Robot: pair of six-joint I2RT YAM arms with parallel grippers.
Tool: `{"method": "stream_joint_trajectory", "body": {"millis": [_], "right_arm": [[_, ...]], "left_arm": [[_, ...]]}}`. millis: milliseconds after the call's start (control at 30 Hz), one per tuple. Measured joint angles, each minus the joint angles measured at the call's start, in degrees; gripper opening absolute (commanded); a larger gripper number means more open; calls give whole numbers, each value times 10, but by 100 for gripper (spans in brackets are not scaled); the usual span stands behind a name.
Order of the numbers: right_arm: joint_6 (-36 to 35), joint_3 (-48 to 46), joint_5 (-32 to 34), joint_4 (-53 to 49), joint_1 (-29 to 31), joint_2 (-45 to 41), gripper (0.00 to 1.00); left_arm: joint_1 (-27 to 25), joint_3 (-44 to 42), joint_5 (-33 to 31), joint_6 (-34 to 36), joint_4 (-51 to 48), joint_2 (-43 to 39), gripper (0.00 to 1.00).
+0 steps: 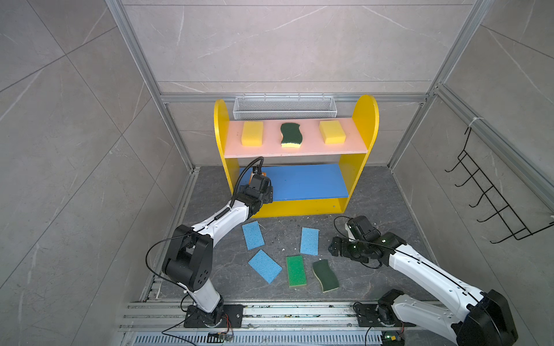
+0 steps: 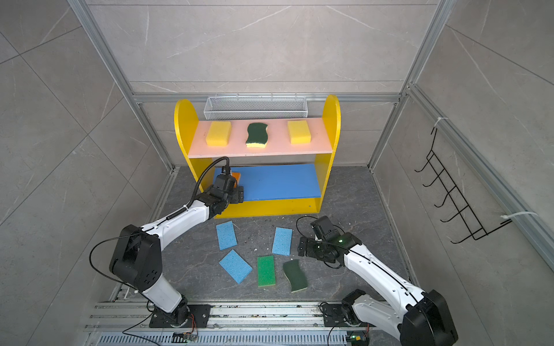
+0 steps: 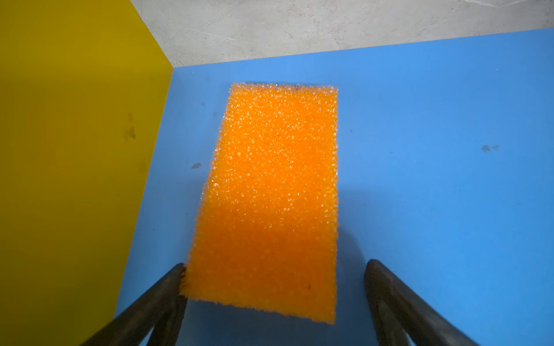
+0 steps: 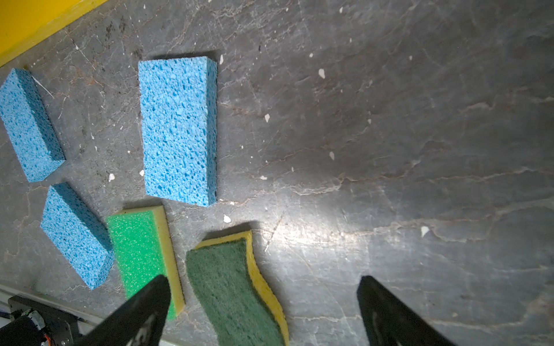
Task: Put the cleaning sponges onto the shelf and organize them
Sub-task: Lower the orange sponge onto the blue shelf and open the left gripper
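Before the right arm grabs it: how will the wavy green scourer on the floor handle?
Likely soft: the wavy scourer shows yellow foam under its green pad, so jaws may sink in. Probably light, and lying flat on the floor it shouldn't roll or tip. The rough green face looks unlikely to slip.

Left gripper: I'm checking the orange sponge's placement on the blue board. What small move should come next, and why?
Probably draw the left gripper straight back out of the shelf. Its jaws stand open, the orange sponge lies flat on the blue middle board, and one finger appears to touch the sponge's near corner, so go gently to avoid dragging it.
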Motion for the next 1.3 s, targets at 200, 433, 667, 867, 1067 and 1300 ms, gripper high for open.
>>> {"method": "stream_joint_trajectory", "body": {"millis": [200,433,667,867,1067,1300], "right_arm": [[0,0,3,0,0,0,99],[0,0,3,0,0,0,99],[0,0,3,0,0,0,99],[0,0,3,0,0,0,99],[0,0,3,-2,0,-1,99],[0,0,3,-3,0,-6,99]], "left_arm": [[0,-4,3,-5,7,0,92],[0,-11,5,-12,18,-2,87],[0,-11,2,-23,15,-2,81],[0,-10,0,-31,11,-1,74],[0,-9,-1,-37,8,-1,70],[0,-18,-16,-49,6,-9,69]]}}
